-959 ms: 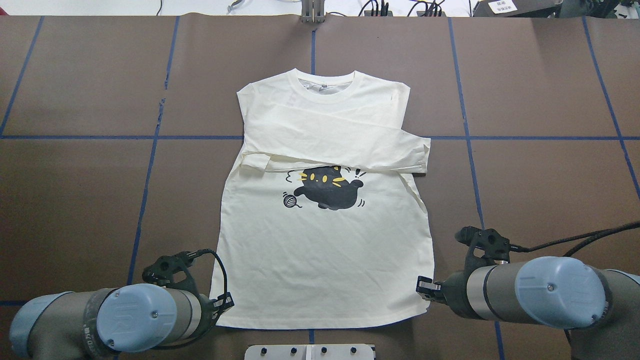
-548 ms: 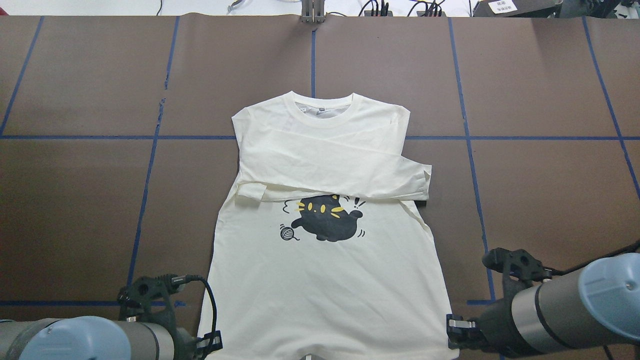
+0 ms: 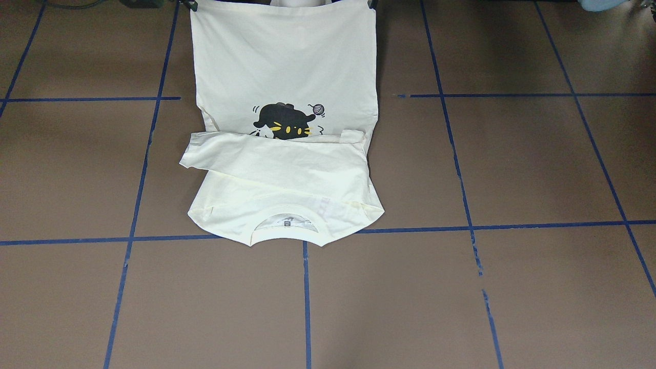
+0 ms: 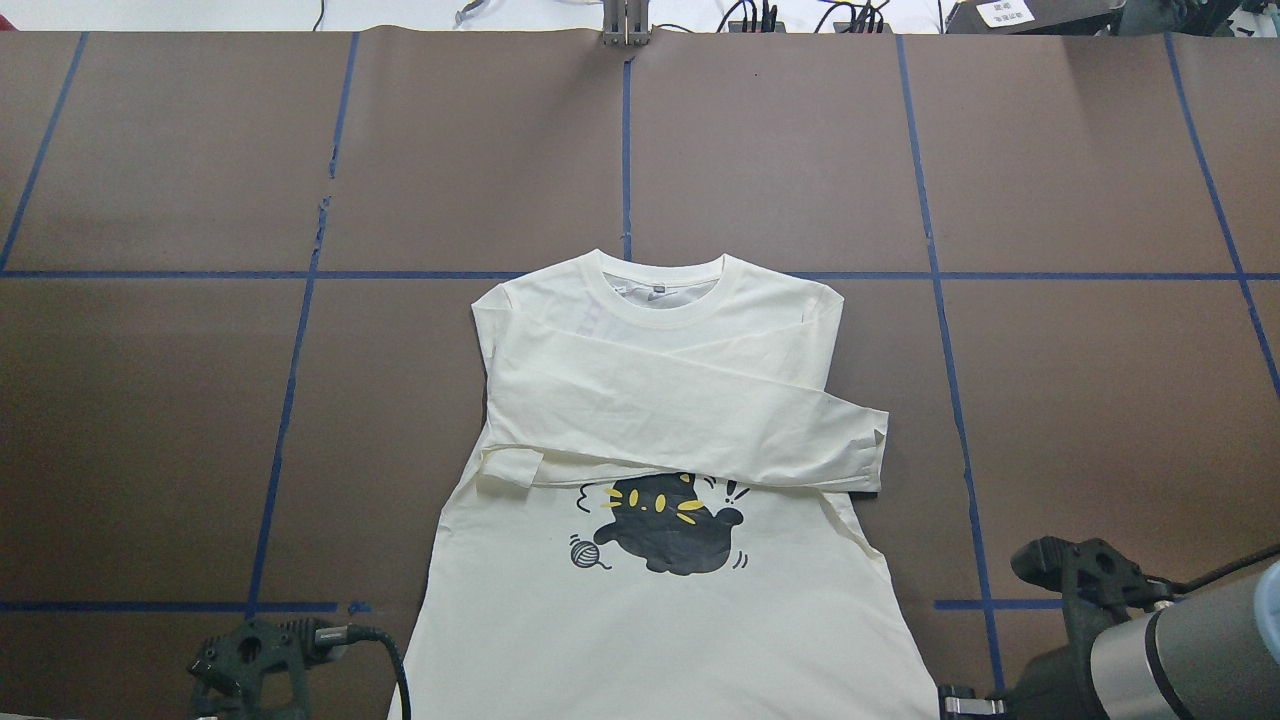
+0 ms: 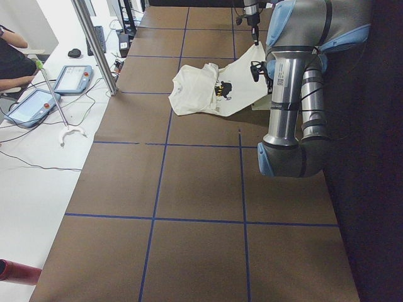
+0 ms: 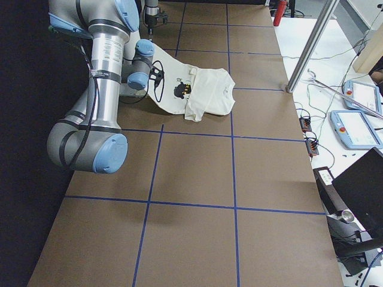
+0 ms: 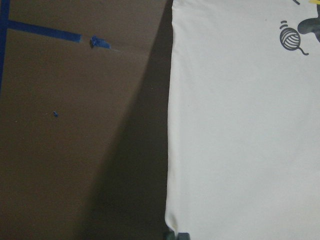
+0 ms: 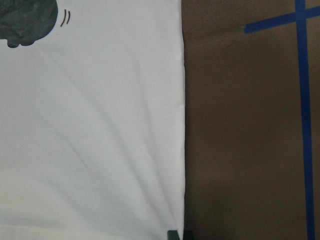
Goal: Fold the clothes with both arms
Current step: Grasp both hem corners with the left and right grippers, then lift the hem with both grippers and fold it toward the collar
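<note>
so the cream t-shirt point(image 4: 650, 400) is lying front-up in the middle of the brown table point(image 4: 150, 420), collar point(image 4: 660, 292) pointing away from the robot, hem end lifted off the surface toward it. annoying bit: the hem runs off the bottom of the overhead view and off the top of the front-facing one, so the actual corners only show up close on the wrist cams. there the left gripper point(image 7: 175, 235) is just a dark sliver at the bottom edge, pinched on the hem corner on its side. the right gripper point(image 8: 174, 234) looks the same on the other corner. both seem closed on the fabric, though the fingers are nearly all out of frame.

sleeves are folded across the chest. the top sleeve point(image 4: 700, 420) is a long flat band with its cuff poking out past the shirt's side, and it hides the upper edge of the black cat print point(image 4: 665, 535). cloth looks like soft matte cotton, and on the right wrist cam faint creases fan out from the held corner. the table cover is dull brown, with blue tape lines point(image 4: 200, 274) in a grid.
</note>
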Controlling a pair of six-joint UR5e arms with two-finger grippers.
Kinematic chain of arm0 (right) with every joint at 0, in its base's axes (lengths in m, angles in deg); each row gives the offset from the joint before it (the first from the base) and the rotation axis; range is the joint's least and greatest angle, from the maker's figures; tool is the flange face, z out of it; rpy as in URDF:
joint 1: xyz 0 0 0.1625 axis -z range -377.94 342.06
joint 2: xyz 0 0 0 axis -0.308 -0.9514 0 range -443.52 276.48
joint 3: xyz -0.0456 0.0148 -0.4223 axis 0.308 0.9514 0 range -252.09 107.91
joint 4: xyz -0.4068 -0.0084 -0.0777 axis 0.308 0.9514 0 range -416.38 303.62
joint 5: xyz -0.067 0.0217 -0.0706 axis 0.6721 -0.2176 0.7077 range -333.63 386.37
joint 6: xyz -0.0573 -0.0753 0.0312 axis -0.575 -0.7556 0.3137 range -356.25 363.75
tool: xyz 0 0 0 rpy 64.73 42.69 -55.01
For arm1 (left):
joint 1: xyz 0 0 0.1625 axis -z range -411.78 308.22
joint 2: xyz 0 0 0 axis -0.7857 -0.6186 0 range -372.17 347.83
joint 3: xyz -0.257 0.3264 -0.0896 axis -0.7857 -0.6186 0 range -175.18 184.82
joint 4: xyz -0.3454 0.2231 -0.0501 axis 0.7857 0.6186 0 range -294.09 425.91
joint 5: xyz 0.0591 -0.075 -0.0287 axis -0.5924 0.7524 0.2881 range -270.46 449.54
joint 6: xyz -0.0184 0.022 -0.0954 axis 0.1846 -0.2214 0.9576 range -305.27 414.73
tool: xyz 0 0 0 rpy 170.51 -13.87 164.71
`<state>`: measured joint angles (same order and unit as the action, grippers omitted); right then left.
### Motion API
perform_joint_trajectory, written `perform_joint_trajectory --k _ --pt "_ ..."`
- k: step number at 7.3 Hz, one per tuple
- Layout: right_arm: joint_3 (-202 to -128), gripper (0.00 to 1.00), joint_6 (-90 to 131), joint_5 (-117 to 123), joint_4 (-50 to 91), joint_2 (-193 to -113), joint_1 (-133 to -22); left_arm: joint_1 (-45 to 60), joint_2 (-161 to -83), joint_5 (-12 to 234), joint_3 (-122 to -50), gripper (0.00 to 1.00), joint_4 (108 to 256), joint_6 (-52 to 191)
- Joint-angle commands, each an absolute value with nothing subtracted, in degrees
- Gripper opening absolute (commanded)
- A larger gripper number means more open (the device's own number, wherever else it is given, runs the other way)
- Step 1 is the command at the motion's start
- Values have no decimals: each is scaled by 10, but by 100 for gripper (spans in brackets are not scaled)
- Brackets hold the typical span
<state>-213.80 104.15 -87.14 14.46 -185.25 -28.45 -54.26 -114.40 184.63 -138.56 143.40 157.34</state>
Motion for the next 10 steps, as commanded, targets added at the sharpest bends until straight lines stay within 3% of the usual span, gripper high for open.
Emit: perform_joint_trajectory --k 1,4,7,10 --pt "-2084 0 981 -877 145 -1770 -382 -478 -1160 1854 -1384 0 1433 1527" --pt "-2028 0 917 -918 142 -1736 -525 -297 -1188 1938 -1339 0 1426 1451" --pt "-1909 0 909 -924 145 -1624 -610 -180 -1294 1958 -1181 0 1432 1449" --pt "-1774 0 860 -933 145 -1539 -654 -115 -1314 1955 -1072 0 1490 1430"
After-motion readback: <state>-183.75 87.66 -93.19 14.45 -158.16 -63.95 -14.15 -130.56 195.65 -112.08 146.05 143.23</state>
